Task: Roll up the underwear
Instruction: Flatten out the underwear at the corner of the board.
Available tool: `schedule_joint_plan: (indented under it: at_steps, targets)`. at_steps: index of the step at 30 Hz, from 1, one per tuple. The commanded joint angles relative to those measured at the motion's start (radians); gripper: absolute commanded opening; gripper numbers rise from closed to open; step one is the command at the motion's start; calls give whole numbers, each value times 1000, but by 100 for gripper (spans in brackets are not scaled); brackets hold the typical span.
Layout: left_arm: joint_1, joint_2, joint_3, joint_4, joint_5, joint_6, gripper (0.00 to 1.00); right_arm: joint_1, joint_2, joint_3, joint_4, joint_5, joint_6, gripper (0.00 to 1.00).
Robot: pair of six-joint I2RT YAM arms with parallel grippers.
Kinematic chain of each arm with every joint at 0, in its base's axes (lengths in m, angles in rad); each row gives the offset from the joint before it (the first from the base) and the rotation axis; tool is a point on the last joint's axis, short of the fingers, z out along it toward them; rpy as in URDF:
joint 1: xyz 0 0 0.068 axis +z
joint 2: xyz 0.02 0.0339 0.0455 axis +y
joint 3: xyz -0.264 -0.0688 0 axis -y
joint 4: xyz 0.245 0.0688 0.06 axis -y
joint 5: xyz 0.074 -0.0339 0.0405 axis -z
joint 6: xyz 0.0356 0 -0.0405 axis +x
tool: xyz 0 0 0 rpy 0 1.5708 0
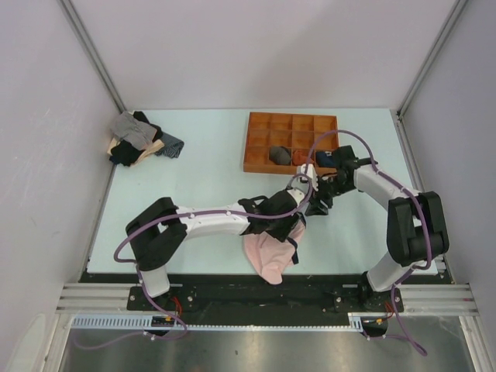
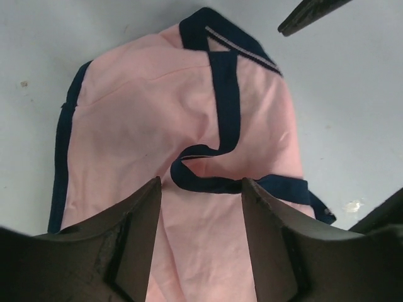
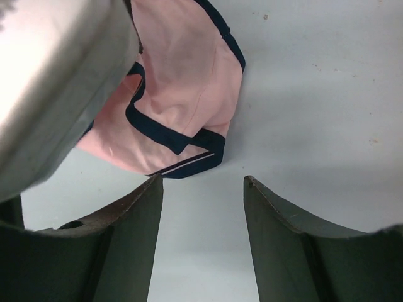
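The underwear (image 1: 267, 260) lies loosely folded on the table (image 1: 201, 155), close to the near edge and a little right of centre. I see no roll begun, so the whole rolling looks left to do. The left fingers (image 2: 148, 207) stand wide astride its navy-edged fold. The right fingers (image 3: 145, 207) are wide too, over bare table just beside it. From above, the left arm (image 1: 217, 218) hides the garment's far part, and I cannot tell whether any fingertip touches cloth.

Light-pink underwear (image 2: 157, 119) with navy edging, crumpled across mid-frame on pale table (image 2: 352, 113), left gripper (image 2: 200, 185) spread wide at bottom edge over the fabric, dark pointed tip (image 2: 308, 14) at upper right
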Motion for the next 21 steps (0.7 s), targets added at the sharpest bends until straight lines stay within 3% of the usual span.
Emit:
schedule_joint_plan:
  at_steps: [1, 3, 7, 10, 16, 21]
  targets:
    - [-4, -19, 34, -35, -67, 22, 56, 71, 41, -6, 81, 44, 31, 59]
    - [-4, -27, 22, -29, -68, 21, 52, 100, 56, -6, 96, 96, 36, 59]
    - [-4, -33, 0, -12, -39, 19, 28, 171, 85, -5, 118, 159, 36, 59]
    - [-4, -45, -34, 25, -24, 2, 18, 180, 90, -5, 118, 133, 40, 59]
    - [3, -126, -121, 111, -9, -41, 6, 214, 111, -3, 121, 141, 60, 58]
    - [19, -229, -215, 230, 44, -91, 2, 229, 99, 0, 116, 84, 79, 50]
